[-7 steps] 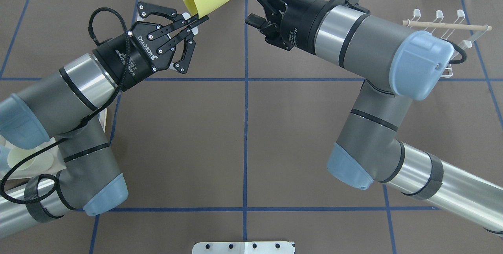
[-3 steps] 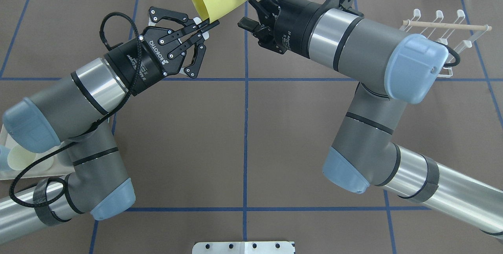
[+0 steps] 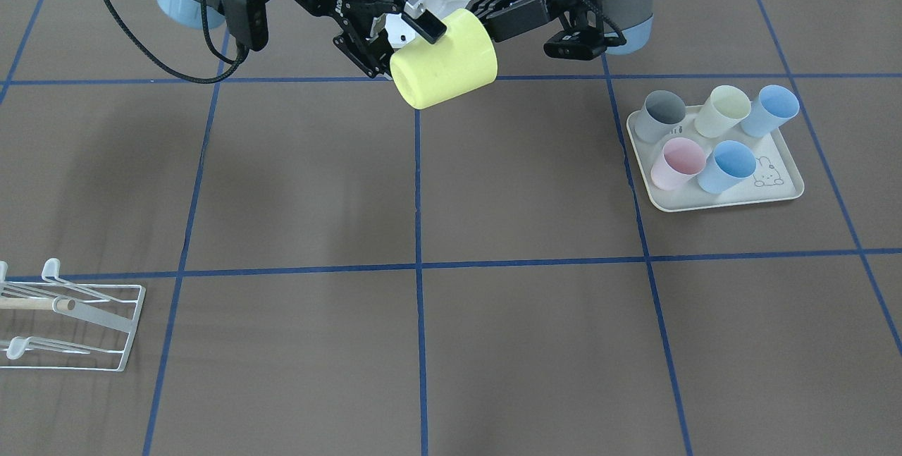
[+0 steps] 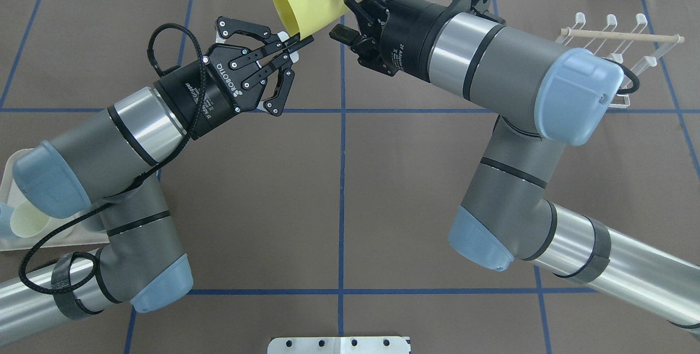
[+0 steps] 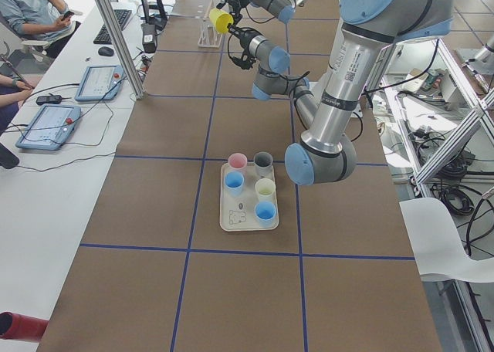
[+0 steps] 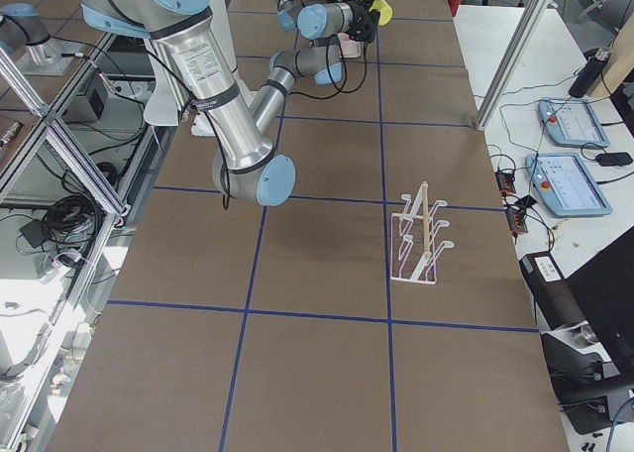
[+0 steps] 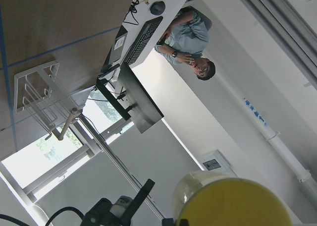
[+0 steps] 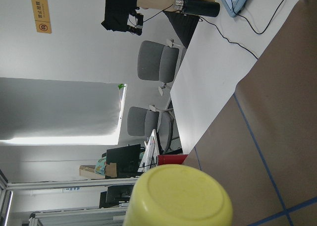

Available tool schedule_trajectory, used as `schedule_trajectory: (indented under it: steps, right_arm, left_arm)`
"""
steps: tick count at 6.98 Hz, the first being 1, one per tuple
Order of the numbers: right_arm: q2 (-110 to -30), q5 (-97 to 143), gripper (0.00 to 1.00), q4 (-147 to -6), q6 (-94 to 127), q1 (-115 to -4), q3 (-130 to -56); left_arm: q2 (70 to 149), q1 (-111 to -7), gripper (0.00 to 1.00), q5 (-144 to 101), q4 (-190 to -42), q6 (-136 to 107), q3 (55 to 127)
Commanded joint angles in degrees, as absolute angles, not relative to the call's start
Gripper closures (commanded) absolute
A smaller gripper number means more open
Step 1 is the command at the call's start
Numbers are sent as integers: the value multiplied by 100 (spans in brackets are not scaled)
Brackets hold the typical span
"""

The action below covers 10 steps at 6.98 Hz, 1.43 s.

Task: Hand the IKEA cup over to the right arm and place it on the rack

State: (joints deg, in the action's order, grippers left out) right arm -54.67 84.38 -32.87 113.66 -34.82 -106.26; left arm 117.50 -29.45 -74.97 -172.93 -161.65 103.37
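The yellow IKEA cup hangs tilted in the air over the far middle of the table. My left gripper is shut on the cup's rim, pinching the wall at its open end. The right arm reaches in from the other side. Its gripper is open, one finger on each side of the cup's closed base end. In the front view the cup sits between both grippers. The white wire rack with its wooden dowel stands at the far right, partly behind the right arm's elbow.
A cream tray with several pastel cups sits on the robot's left side of the table, partly under the left arm in the overhead view. Blue tape lines cross the brown mat. A person sits at the desk beyond the table.
My left gripper has carried the cup to the right, pushing its base in between the right gripper's fingers. The right gripper has shifted slightly left and stays open.
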Motion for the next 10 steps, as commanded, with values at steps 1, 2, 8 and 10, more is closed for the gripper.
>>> schedule_trajectory:
  steps: [1, 2, 8, 10]
  right_arm:
    - [-5467, 8377, 0, -3296, 11373, -3489, -10617]
    - [-5467, 8367, 0, -3296, 11373, -3489, -10617]
    - [-5493, 8367, 100, -3287, 11707, -3498, -10608]
    - [-5484, 8358, 100, -3296, 11707, -3498, -10600]
  left_arm:
    - [11760, -2901, 100, -7497, -17288, -16154, 10345]
    - [11821, -2900, 100, -7497, -17288, -16163, 10345]
    - [11874, -2830, 100, -7497, -17279, -16154, 10336]
    - [11865, -2830, 0, -7488, -17271, -16119, 10388]
